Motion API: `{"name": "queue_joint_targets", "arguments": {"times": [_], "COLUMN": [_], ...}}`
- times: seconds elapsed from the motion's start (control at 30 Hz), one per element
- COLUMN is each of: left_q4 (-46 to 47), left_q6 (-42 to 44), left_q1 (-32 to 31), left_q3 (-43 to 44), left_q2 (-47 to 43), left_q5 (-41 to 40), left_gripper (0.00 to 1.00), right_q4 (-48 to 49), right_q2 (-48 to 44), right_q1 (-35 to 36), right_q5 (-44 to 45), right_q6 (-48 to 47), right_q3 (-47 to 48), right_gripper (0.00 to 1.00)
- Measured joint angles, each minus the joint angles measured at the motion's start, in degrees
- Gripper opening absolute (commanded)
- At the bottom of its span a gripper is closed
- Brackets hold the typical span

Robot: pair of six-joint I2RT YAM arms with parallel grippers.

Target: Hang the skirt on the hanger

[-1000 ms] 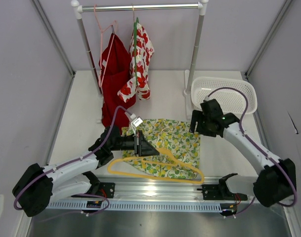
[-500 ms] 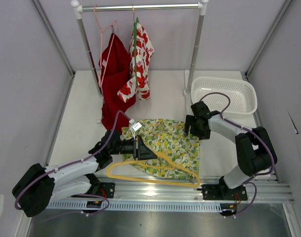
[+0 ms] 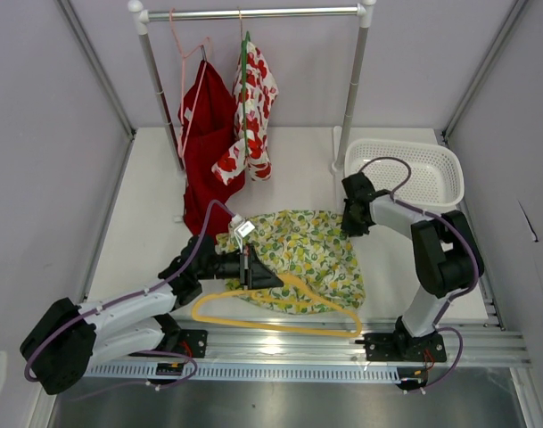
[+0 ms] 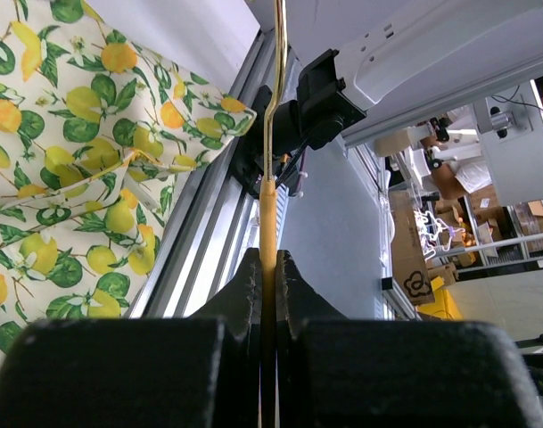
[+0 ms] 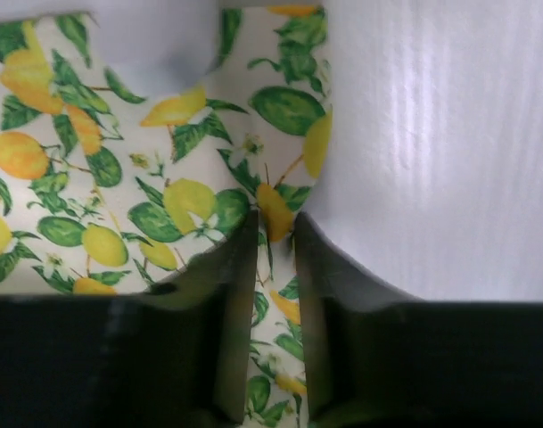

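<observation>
White cloth skirt (image 3: 298, 254), printed with lemons and leaves, lies bunched as seen from above, the thin yellow-tan hanger (image 3: 271, 325) across its near edge. Left wrist view: the left gripper (image 4: 268, 267) clamps the hanger just beside the skirt. Right wrist view: the right gripper (image 5: 273, 232) pinches the skirt's far-right edge.

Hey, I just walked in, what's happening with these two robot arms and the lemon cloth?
The left gripper is clamped on the yellow-tan hanger, which lies across the near part of the lemon-print skirt. The skirt sits bunched on the table. The right gripper is pinching the skirt's far right edge. The skirt is not yet on the hanger.
</observation>
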Motion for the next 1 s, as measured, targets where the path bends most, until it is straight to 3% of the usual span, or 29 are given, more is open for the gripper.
{"name": "queue_joint_targets", "arguments": {"times": [0.07,0.3,0.53,0.6,0.63,0.73,0.83,1.0], "left_q4": [-0.11,0.42,4.98,7.48,9.05,14.91,20.22,26.91], "left_q6": [0.02,-0.17,-1.07,-1.70,-2.19,-4.42,-6.69,-9.25], "left_q1": [0.00,0.00,0.00,0.00,0.00,0.00,0.00,0.00], "left_q3": [-0.20,-1.46,-1.88,-1.88,-1.88,-1.88,-1.90,-1.84], "left_q2": [0.00,0.02,3.78,5.99,7.39,12.31,16.20,19.43], "left_q5": [-0.02,-0.57,-2.40,-3.04,-3.41,-4.50,-5.77,-8.66], "left_gripper": [0.00,0.00,0.00,0.00,0.00,0.00,0.00,0.00], "right_q4": [-0.02,-2.75,-4.70,-4.90,-4.79,-5.38,-5.68,-7.85], "right_q2": [1.60,2.10,2.23,3.02,3.50,3.78,2.47,-7.21], "right_q1": [2.34,11.21,6.34,4.24,3.28,1.90,2.54,5.62], "right_q5": [0.52,3.26,5.35,5.42,5.51,5.66,5.40,5.20], "right_q6": [-0.04,-0.07,-1.92,-2.49,-2.80,-3.13,-3.63,-2.71], "right_q3": [2.21,10.08,17.57,19.37,19.96,20.15,19.43,15.08], "right_gripper": [0.02,0.01,0.04,0.15,0.36,0.65,0.73,0.68]}}
